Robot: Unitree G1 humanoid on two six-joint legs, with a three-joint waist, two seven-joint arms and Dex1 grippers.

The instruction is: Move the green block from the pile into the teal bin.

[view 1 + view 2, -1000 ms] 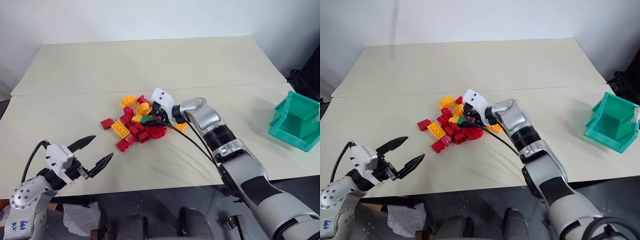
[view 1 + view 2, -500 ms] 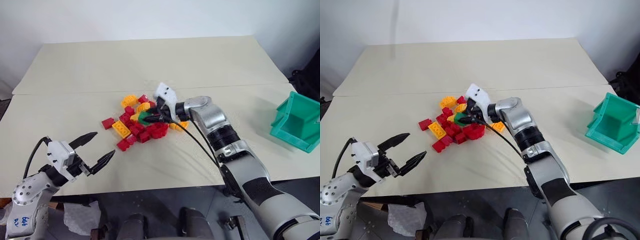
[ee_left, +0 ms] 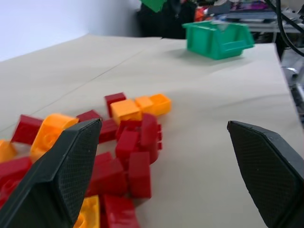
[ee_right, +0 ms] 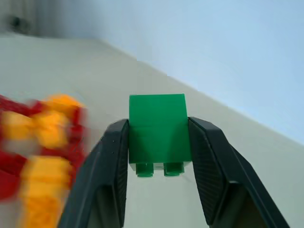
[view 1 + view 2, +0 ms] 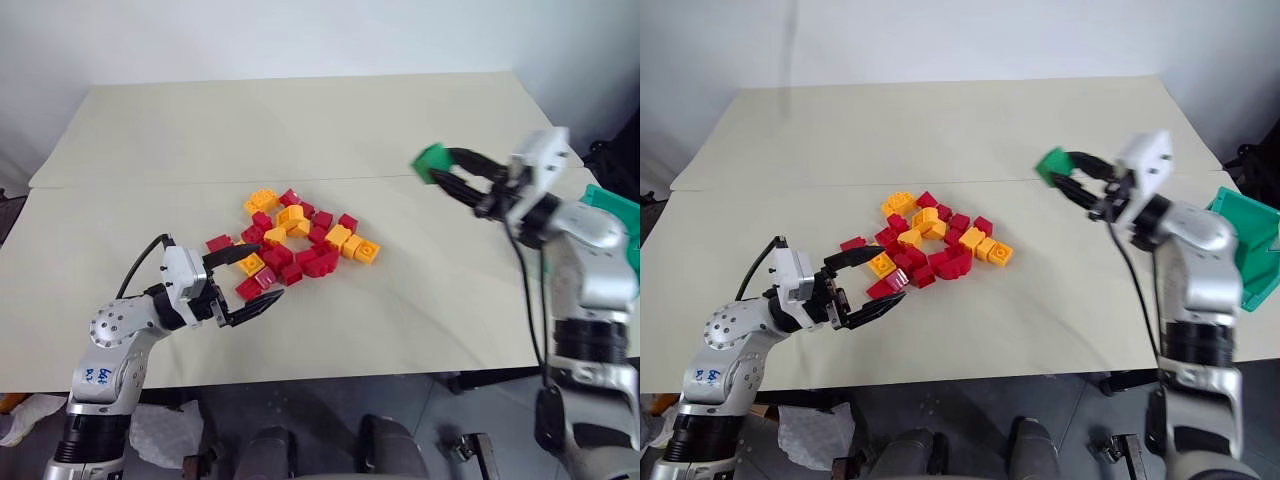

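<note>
I have the green block (image 5: 433,160) pinched between the right gripper (image 5: 447,171) fingers, held in the air above the table (image 5: 300,120), right of the pile (image 5: 295,240) and left of the bin (image 5: 622,215); the fingers point left toward the pile, so the block sits at their far-left tip. In the right wrist view the block (image 4: 157,133) is squarish with no clear long axis; its two studs point down in the view, a smooth face is turned back toward the wrist.

The bin stands at the table's right edge, partly behind my right arm; its open sloped front shows in the left wrist view (image 3: 219,40). Between the pile and the bin the tabletop is bare; the far half of the table is bare too, crossed by a seam running left to right just beyond the pile.

The left gripper (image 5: 243,283) hangs with its fingers spread wide and holding nothing, at the near-left side of the pile, tips just beside the nearest red bricks; bare table lies nearer than it, up to the near edge.
</note>
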